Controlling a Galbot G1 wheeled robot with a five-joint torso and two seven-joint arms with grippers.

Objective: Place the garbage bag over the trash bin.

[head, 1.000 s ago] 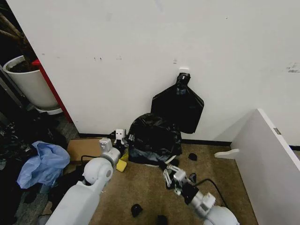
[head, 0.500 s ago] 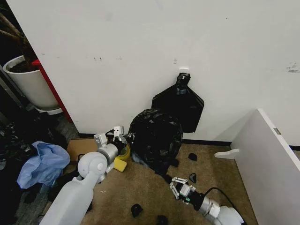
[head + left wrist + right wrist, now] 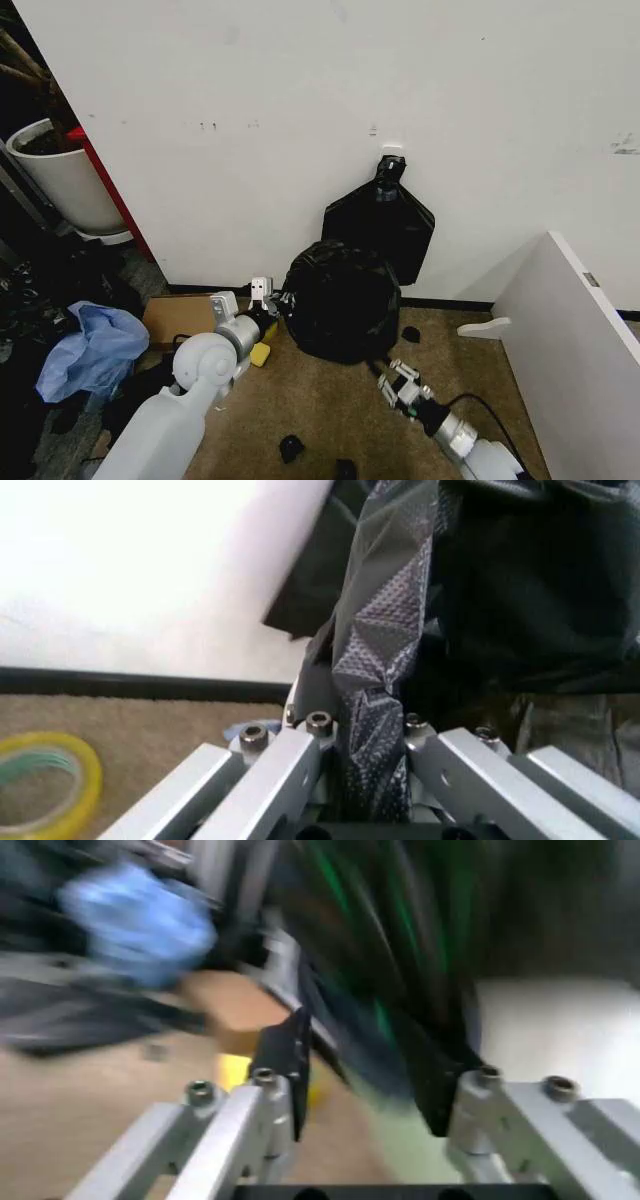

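Note:
The garbage bag is a glossy black, crinkled liner spread over the trash bin against the wall. The trash bin is hidden under it. My left gripper is at the bag's left side. In the left wrist view its fingers are shut on a fold of the bag. My right gripper hovers well above the carpet just off the bag's lower right edge. In the blurred right wrist view its fingers stand slightly apart, with the dark bag ahead of them.
A flat black bundle hangs on the wall above the bag. At the left are a white plant pot, blue cloth, cardboard and a yellow tape roll. A white panel stands at the right. Black scraps dot the carpet.
The bag has come further down over the trash bin. The right gripper dropped back, then came up to the bag's lower right edge. The left gripper shifted slightly right.

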